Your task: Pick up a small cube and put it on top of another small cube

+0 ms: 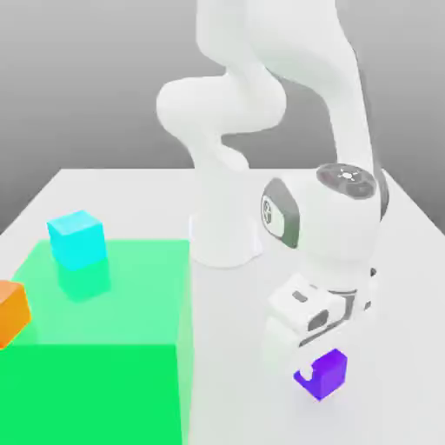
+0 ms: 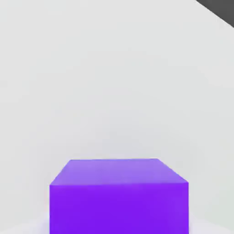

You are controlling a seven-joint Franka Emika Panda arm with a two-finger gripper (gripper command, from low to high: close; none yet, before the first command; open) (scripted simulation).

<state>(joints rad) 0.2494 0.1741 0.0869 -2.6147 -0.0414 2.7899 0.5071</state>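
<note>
Gripper (image 1: 320,372) (shut) on purple cube (image 1: 324,375)

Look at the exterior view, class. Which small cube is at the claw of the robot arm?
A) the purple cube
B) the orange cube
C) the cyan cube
A: the purple cube is right at the claw, while the cyan cube and the orange cube are over by the big green block.
</note>
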